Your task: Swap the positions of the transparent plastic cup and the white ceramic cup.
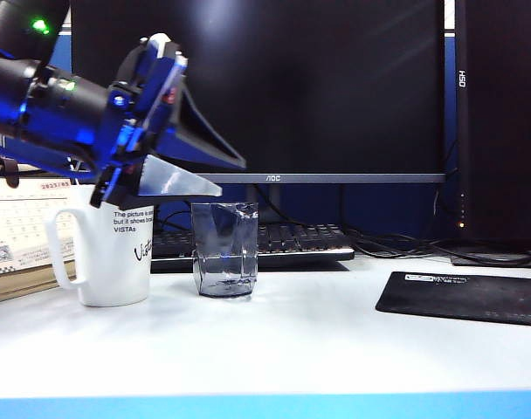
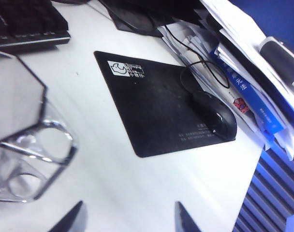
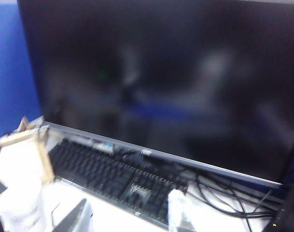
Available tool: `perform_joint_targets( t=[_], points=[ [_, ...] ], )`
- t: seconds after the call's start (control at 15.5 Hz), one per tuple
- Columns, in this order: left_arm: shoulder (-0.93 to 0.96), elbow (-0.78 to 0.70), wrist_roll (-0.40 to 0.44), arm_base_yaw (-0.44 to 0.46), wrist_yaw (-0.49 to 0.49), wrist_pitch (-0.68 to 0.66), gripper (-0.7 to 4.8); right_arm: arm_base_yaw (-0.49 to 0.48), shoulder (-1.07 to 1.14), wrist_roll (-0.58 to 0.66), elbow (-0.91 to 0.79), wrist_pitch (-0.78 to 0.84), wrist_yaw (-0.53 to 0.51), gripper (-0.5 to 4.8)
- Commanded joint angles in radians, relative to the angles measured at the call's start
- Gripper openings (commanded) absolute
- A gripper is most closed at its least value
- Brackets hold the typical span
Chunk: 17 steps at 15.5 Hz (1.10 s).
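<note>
The white ceramic cup (image 1: 108, 255) stands at the table's left, its handle turned left. Just to its right stands the transparent plastic cup (image 1: 224, 249), shorter and faceted. My left gripper (image 1: 231, 176) hangs in the air above both cups, its fingers pointing right over the transparent cup and touching neither. In the left wrist view this gripper (image 2: 130, 207) is open over bare table, and the transparent plastic cup (image 2: 36, 145) lies off to one side of the fingers. My right gripper (image 3: 129, 200) is open and empty in its wrist view, with the white ceramic cup (image 3: 16, 198) blurred beside it. The exterior view does not show it.
A black keyboard (image 1: 292, 240) and a dark monitor (image 1: 318, 87) stand behind the cups. A black mouse pad (image 1: 462, 297) lies at the right with a mouse (image 2: 217, 113) on it. A desk calendar (image 1: 21, 227) stands behind the mug. Books and papers (image 2: 243, 72) are stacked beyond the pad.
</note>
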Motion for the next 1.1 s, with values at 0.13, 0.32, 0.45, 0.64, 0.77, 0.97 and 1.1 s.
perform_joint_targets(
  t=[0.13,0.32,0.45,0.64,0.77,0.97,1.1],
  points=[
    [0.036,0.002,0.034,-0.088,-0.138,0.014,2.38,0.000,-0.003,-0.010,0.005,0.011,-0.002,2.12],
    [0.070,0.006,0.034,-0.127,-0.248,0.048,2.39,0.000,-0.003,-0.013,0.005,-0.005,-0.003,2.12],
    [0.095,0.010,0.032,-0.127,-0.264,0.100,2.38,0.000,-0.004,-0.015,0.005,-0.024,-0.002,2.12],
    [0.161,0.032,0.026,-0.127,-0.285,0.156,2.38,0.000,-0.005,-0.018,0.005,-0.030,-0.002,2.12],
    [0.190,0.060,0.026,-0.127,-0.285,0.156,2.38,0.000,-0.005,-0.019,0.005,-0.031,-0.002,2.12],
    [0.212,0.105,0.027,-0.127,-0.286,0.155,2.38,0.000,-0.005,-0.024,0.005,-0.031,-0.002,2.12],
    [0.233,0.109,0.027,-0.127,-0.304,0.155,2.38,0.000,-0.006,-0.027,0.005,-0.031,-0.002,2.12]
  ],
)
